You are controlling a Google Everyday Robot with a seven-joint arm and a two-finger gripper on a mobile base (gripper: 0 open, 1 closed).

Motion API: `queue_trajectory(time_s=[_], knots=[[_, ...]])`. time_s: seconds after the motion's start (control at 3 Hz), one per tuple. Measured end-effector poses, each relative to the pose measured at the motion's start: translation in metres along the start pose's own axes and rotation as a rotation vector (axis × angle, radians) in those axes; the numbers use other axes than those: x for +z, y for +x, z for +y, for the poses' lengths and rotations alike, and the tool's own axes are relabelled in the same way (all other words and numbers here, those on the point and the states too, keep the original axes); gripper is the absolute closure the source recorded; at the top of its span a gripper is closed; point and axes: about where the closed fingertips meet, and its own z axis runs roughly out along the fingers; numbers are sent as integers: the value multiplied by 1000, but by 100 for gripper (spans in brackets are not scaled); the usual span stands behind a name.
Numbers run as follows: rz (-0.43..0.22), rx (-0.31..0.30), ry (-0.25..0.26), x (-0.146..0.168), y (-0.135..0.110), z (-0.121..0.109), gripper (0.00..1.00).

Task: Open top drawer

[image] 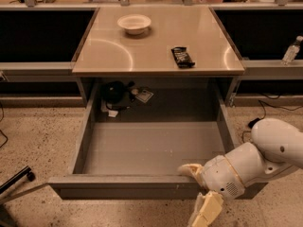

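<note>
The top drawer point(151, 186) is pulled far out from under the tan table. Its wide shallow grey tray point(151, 148) holds a few things at the back left. My gripper point(198, 190) is at the right part of the drawer's front wall. One cream finger point(190, 170) hooks over the rim into the tray, and the other finger point(207, 212) hangs in front of the wall, well apart from the first. The white arm point(265, 150) reaches in from the right.
On the tan tabletop point(156, 56) are a white bowl point(134, 23) and a dark snack packet point(182, 56). A black object with cable point(115, 93) and a small card point(144, 96) lie inside the drawer, at the back left. A plastic bottle point(290, 51) stands at right, and a chair leg point(16, 179) shows at left.
</note>
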Motion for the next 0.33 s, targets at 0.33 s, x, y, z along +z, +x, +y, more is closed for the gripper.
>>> queue_trajectory(time_s=[0.33], knots=[[0,0,0,0,0,0,0]])
